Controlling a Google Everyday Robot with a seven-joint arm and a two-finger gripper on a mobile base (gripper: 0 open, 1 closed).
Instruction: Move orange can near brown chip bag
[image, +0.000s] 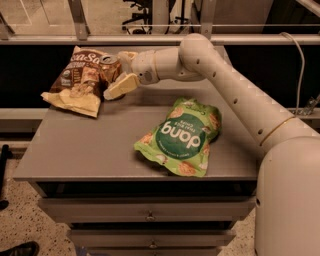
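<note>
Camera view shows the end effector (115, 74) at the back left of the worktop (85, 147), its two pale fingers (122, 86) bracketing the orange can (108, 68) and, as far as can be judged, fully open. The can stands roughly upright, silver top up, right against the right edge of the brown chip bag (74, 84), so the move looks nearly done; what seems left is to draw the hand away without knocking the can over. A slim drink can like this is probably light, with thin, smooth metal walls that are stiff enough for a gentle squeeze but dent under a hard one and can slip between hard pads. The best hold is across the middle of the body, fingers on opposite sides, which is about where they sit now. The crinkled bag beside it is soft and uneven, so the can should rest its base on the flat worktop and not on the bag's edge, or it may tip. Farther out, the arm (225, 80) reaches in from the right, passing behind a green snack bag (182, 135) that lies flat near the middle of the worktop, well apart from the can.
</note>
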